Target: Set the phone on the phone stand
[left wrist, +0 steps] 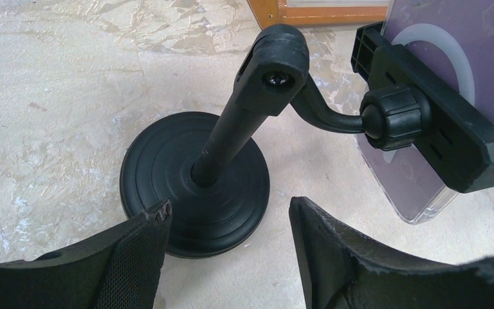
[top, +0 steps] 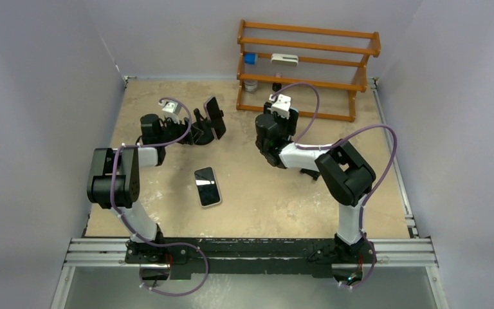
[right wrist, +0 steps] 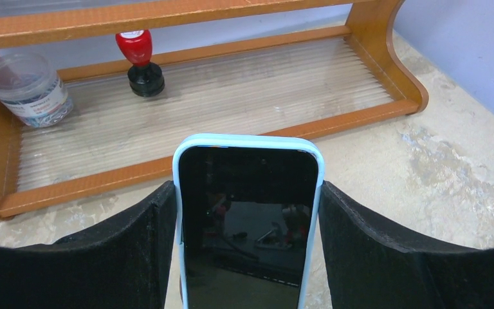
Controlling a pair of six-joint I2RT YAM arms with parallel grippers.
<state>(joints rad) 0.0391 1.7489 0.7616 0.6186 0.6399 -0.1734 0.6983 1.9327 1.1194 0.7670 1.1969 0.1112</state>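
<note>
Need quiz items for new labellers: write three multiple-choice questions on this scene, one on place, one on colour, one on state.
1. The jar stands on the shelf's: A bottom tier; B middle tier; C top tier.
2. The case of the phone in the right tool is: A red; B light blue; C black.
3. The left tool is: A shut on a phone; B shut on a jar; C open.
Answers: 1A, it sits on the ribbed table-level tier; 2B, its rim shows pale blue; 3C, its jaws stand apart, gripping nothing.
</note>
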